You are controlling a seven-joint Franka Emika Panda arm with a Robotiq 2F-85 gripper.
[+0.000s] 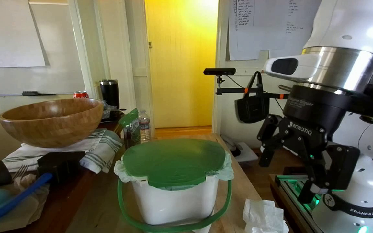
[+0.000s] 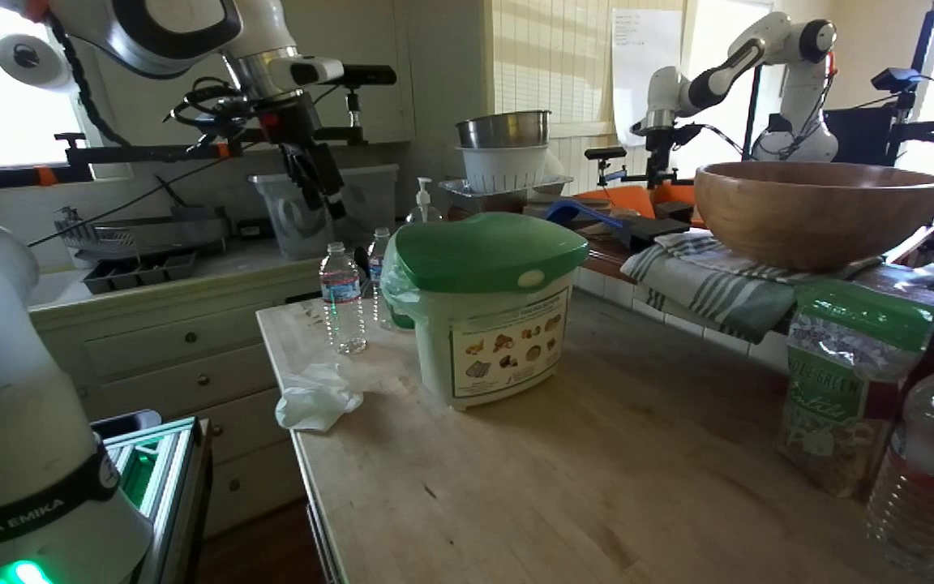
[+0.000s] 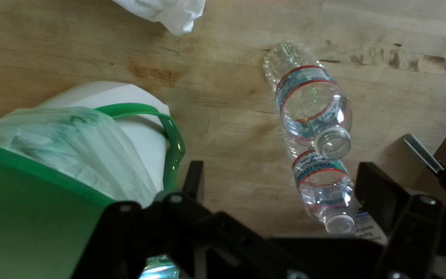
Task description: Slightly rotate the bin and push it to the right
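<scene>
The bin (image 1: 175, 199) stands upright on the wooden table, with its green lid on and a thin liner bag sticking out under the rim. It also shows in an exterior view (image 2: 507, 324) with a printed label on its side. In the wrist view the bin (image 3: 33, 224) fills the lower left, its green handle strap curving out beside it. My gripper (image 1: 286, 177) is open and empty, above and to one side of the bin, apart from it in the exterior views. It also shows in an exterior view (image 2: 327, 207). In the wrist view the gripper's fingers (image 3: 281, 178) are wide apart.
Two clear plastic bottles (image 2: 344, 300) stand near the bin; one shows between the fingers in the wrist view (image 3: 323, 182). Crumpled white paper (image 2: 317, 397) lies at the table edge. A green bag (image 2: 848, 389), another bottle (image 2: 933, 470) and a wooden bowl (image 1: 52, 123) stand across the table.
</scene>
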